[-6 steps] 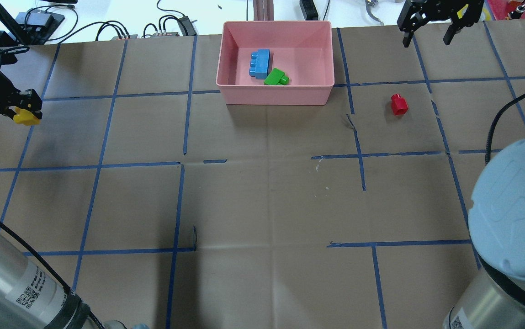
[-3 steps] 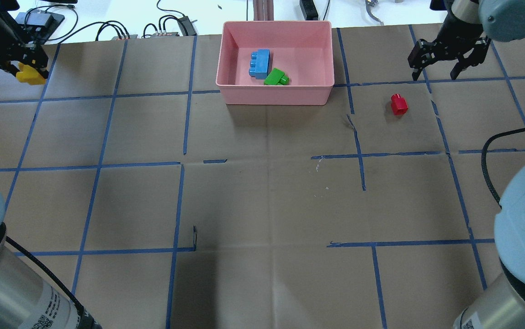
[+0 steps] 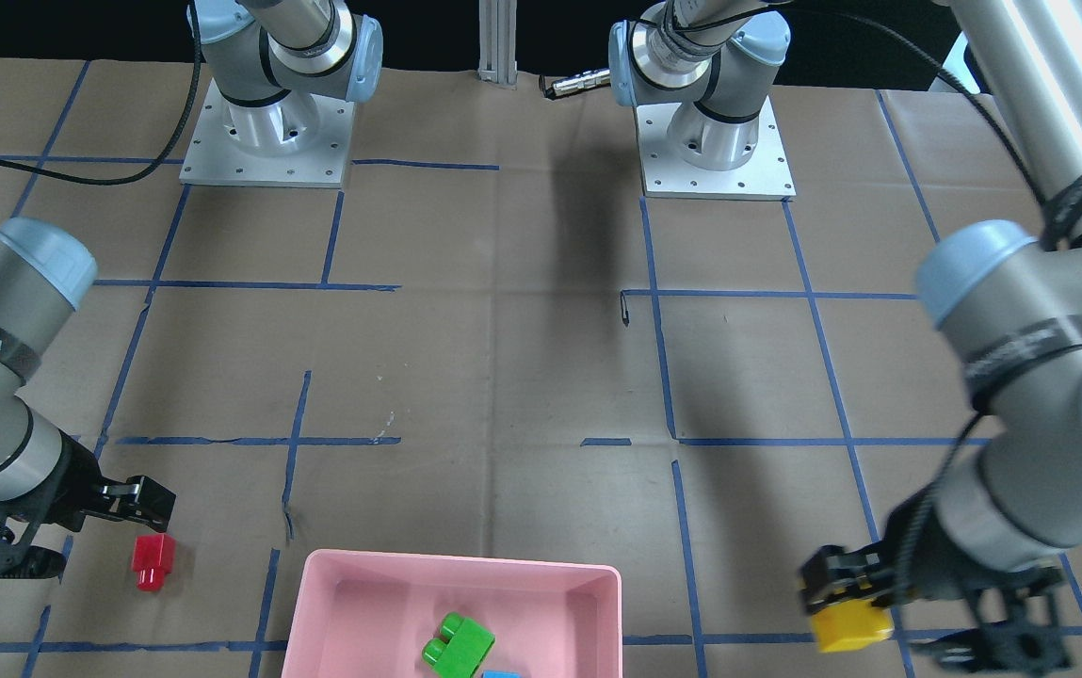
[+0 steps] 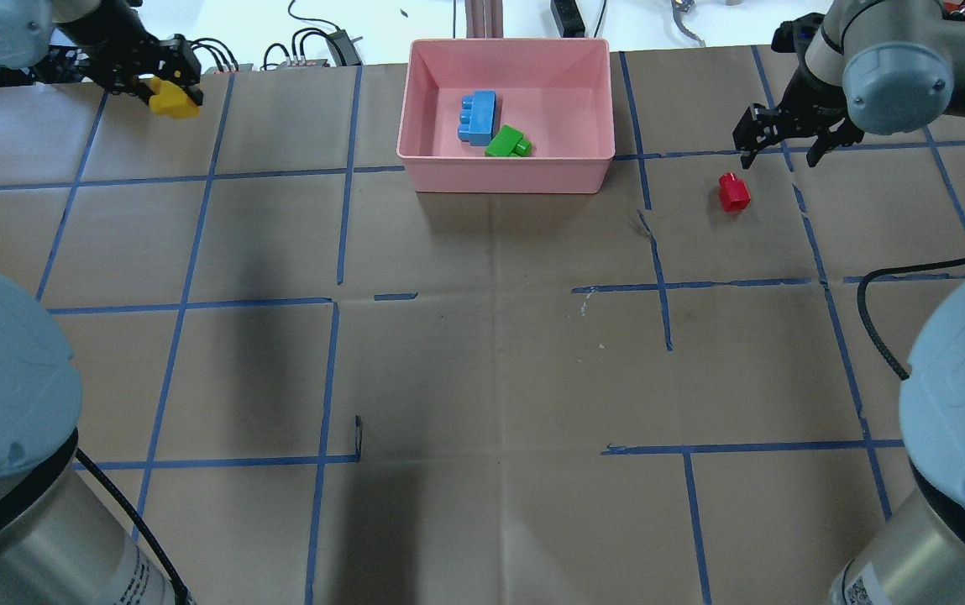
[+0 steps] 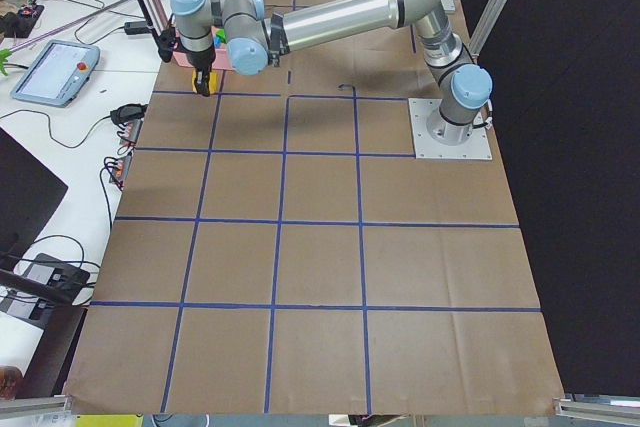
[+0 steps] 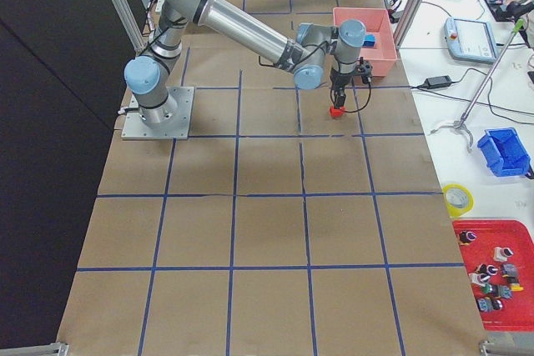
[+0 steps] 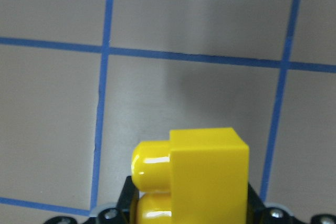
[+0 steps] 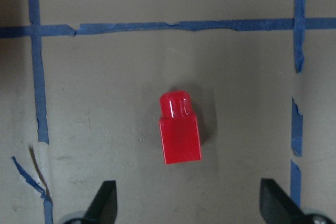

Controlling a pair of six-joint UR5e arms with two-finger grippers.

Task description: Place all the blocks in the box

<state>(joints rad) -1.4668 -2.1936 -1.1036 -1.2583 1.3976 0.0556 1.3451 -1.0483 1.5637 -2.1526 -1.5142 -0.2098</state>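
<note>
The pink box [image 4: 507, 181] stands at the table's far middle with the blue block [image 4: 477, 117] and the green block [image 4: 507, 142] inside; it also shows in the front-facing view [image 3: 456, 568]. My left gripper [image 4: 167, 84] is shut on the yellow block [image 4: 173, 97] and holds it above the table, far left of the box. The left wrist view shows the yellow block [image 7: 205, 177] close up. The red block [image 4: 733, 192] lies on the table right of the box. My right gripper [image 4: 776, 158] is open just beyond it. In the right wrist view the red block [image 8: 180, 129] lies ahead of the open fingers [image 8: 105, 203].
Cables and power devices [image 4: 314, 42] lie past the table's far edge. Both arm bases [image 3: 267, 141] are bolted at the robot side. Blue tape lines grid the brown table cover [image 4: 490, 336].
My left gripper has carried the yellow block further away and rightward, toward the box. My right gripper has come down and in from the far right corner to just beyond the red block.
</note>
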